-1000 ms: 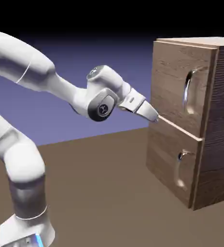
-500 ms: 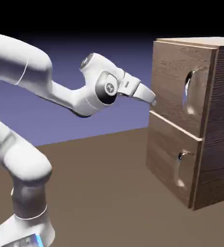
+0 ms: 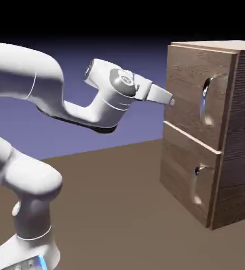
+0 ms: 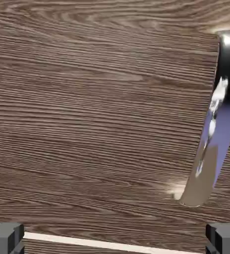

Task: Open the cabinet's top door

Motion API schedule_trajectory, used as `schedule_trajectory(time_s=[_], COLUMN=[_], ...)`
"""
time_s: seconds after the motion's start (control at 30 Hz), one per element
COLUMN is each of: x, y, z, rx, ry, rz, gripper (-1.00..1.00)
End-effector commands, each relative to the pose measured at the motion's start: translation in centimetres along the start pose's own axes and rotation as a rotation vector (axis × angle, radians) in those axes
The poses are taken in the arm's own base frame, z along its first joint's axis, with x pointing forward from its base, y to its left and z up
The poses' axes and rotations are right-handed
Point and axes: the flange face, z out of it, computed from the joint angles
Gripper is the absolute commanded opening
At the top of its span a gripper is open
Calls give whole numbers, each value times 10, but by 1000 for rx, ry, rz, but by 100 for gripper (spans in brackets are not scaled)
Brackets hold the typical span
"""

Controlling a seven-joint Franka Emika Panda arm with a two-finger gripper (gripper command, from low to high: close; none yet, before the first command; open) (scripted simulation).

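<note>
The top door (image 3: pixel 190 89) is shut, in front of the end effector (image 3: pixel 172 102), whose fingers stand spread around nothing, its handle (image 3: pixel 205 100) off to one side. The lower door (image 3: pixel 188 171) sits below the end effector; the brown table (image 3: pixel 109 211) spreads beneath, the blue-violet backdrop (image 3: pixel 140 68) behind.

The hand view's right edge cuts off part of the silver handle (image 4: pixel 213 124).

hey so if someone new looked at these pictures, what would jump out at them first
Probably the big white robot arm filling the exterior view's left side, its gripper reaching toward the wood-grain cabinet on the right. Next, the shiny curved handle on the closed top door, which stands along the right side of the hand view.
</note>
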Motion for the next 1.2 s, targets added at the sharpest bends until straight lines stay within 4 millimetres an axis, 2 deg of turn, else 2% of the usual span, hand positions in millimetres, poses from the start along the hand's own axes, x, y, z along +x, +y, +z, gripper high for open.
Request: schedule_trajectory(time_s=[0.0, 0.4, 0.93, 1.1, 1.13, 1.17], x=[1, 19, 32, 45, 46, 46], y=[1, 27, 71, 58, 57, 57], z=[1, 19, 70, 115, 116, 116], rx=[8, 117, 293, 293, 293, 293], ry=[11, 141, 260, 260, 260, 260], rz=[2, 41, 96, 96, 95, 95], gripper=[0, 0, 0, 0, 0, -100])
